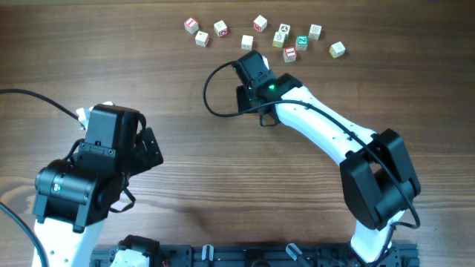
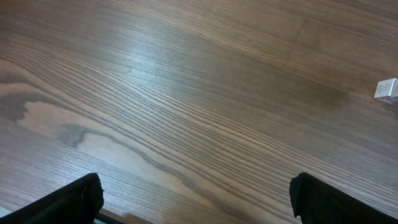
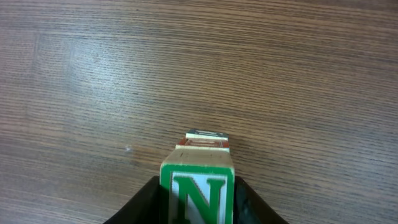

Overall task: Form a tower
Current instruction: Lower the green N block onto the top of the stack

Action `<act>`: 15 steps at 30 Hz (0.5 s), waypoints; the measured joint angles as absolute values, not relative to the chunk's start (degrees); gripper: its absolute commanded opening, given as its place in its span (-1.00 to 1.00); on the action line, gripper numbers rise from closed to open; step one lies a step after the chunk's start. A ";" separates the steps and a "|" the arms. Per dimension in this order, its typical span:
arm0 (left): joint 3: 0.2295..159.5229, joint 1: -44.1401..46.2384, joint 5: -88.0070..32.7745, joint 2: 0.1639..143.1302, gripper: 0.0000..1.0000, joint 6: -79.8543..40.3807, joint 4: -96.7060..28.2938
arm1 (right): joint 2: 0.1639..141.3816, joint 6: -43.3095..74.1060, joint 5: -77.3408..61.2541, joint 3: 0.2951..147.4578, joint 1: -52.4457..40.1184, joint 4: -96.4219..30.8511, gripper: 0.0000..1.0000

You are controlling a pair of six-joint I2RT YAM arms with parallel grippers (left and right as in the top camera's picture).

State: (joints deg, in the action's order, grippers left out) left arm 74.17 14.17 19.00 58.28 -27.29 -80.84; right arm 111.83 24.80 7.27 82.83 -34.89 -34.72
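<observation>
- The tower (image 3: 198,183), topped by a green "N" cube, stands on the table (image 3: 93,74) between the jaws of the right pincer (image 3: 198,211).
- The jaws hug the top cube closely; I cannot tell whether they are gripping it or just clear of it.
- The left pincer (image 2: 196,199) gapes wide, empty, well apart from the tower.
- Risk: a finger that catches the top cube while pulling away would likely drag it off and topple the stack.

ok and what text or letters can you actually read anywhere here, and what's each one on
"N": green on the white face of the top cube of the tower, right wrist view.
Loose cubes, overhead view: a green "Z" on one; most other markings too small to read.
Lone cube, left wrist view edge: print too blurred to read.
</observation>
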 measured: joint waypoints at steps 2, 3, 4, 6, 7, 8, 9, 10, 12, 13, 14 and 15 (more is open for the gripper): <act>74.17 14.17 19.00 58.28 1.00 -27.29 -80.84 | 111.83 24.38 7.09 82.83 -34.89 -34.87 -0.07; 74.17 14.17 19.00 58.28 1.00 -27.29 -80.84 | 111.83 24.36 7.07 82.83 -34.89 -34.87 -0.04; 74.17 14.17 19.00 58.28 1.00 -27.29 -80.84 | 111.83 24.16 7.07 82.83 -34.89 -34.87 -0.03; 74.17 14.17 19.03 58.28 1.00 -27.29 -80.84 | 111.83 24.14 7.07 82.83 -34.89 -34.87 0.05; 74.17 14.17 19.03 58.28 1.00 -27.29 -80.84 | 111.83 24.14 7.05 82.83 -34.89 -34.87 0.15; 74.17 14.17 19.00 58.28 1.00 -27.29 -80.84 | 111.83 24.14 7.05 82.83 -34.89 -34.87 0.30; 74.17 14.17 19.00 58.28 1.00 -27.29 -80.84 | 111.83 24.12 7.05 82.83 -34.89 -34.85 0.45; 74.17 14.17 19.03 58.28 1.00 -27.29 -80.84 | 111.83 24.05 6.90 82.83 -34.89 -34.83 0.58; 74.17 14.17 19.00 58.28 1.00 -27.29 -80.84 | 111.83 24.08 6.87 82.83 -34.89 -34.54 0.65; 74.17 14.17 19.00 58.28 1.00 -27.29 -80.84 | 111.83 24.01 6.85 82.83 -34.89 -34.33 0.67; 74.17 14.17 19.00 58.28 1.00 -27.29 -80.84 | 111.83 23.97 6.85 82.83 -34.89 -34.06 0.67; 74.17 14.17 19.03 58.28 1.00 -27.29 -80.84 | 111.83 23.97 6.85 82.83 -34.89 -33.95 0.68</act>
State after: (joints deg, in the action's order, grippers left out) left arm 74.17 14.17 19.03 58.28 -27.29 -80.84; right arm 111.83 23.97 6.85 82.83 -34.89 -33.95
